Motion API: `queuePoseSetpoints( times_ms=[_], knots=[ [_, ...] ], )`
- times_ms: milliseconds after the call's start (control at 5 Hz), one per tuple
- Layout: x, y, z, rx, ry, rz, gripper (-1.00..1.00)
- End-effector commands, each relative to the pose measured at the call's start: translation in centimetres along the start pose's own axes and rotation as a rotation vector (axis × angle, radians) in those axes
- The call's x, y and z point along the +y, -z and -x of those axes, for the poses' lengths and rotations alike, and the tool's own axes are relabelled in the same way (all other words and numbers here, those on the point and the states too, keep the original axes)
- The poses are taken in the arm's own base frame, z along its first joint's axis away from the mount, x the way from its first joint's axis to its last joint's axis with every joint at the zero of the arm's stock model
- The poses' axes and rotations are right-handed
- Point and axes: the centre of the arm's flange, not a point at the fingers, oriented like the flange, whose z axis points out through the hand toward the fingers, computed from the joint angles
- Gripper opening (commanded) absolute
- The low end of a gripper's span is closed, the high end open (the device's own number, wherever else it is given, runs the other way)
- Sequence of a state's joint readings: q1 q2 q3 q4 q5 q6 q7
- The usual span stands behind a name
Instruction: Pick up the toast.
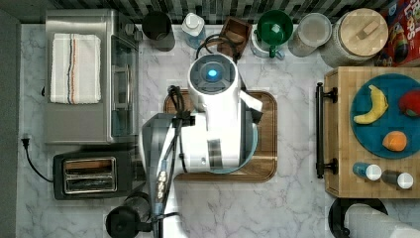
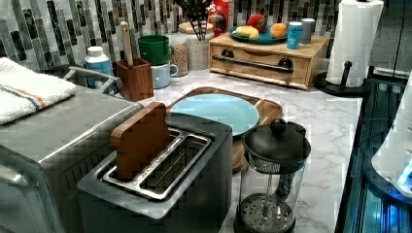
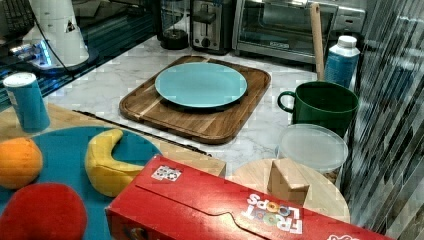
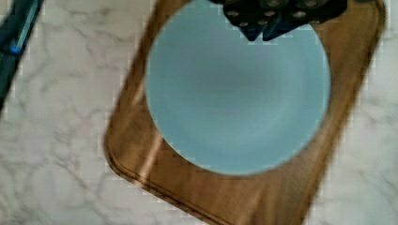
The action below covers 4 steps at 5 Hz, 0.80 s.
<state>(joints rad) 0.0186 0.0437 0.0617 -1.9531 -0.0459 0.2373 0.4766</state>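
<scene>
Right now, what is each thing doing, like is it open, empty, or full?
toast: standing upright in a toaster slot, untouched
toaster: one slot filled, other slot empty
plate: empty, on the wooden tray
towel: folded, lying on the toaster oven
green mug: upright

White marble countertop (image 1: 292, 208) bearing a wooden tray (image 1: 266, 134) at centre. Toaster (image 1: 89, 174), toaster oven (image 1: 81, 121) and French press (image 1: 126, 220) stand along the top view's left; a wooden drawer box (image 1: 341, 148) stands on the top view's right.

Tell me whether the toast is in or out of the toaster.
In: the toast stands upright in one toaster slot, its upper part sticking out.
</scene>
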Motion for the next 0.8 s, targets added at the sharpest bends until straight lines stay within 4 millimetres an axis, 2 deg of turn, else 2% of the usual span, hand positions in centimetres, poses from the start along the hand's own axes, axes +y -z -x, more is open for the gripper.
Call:
queuePoseSetpoints(
  times_ms=[200,400,800],
  knots=[
    [-2.2,9.1,13.3,0.021,-0.124,-0.163,-1.0],
    [-2.7,10.3,17.0,-0.006,-0.2,-0.183,1.0],
    [-2.9,11.1,23.9,-0.005,-0.278,-0.217,1.0]
  ],
)
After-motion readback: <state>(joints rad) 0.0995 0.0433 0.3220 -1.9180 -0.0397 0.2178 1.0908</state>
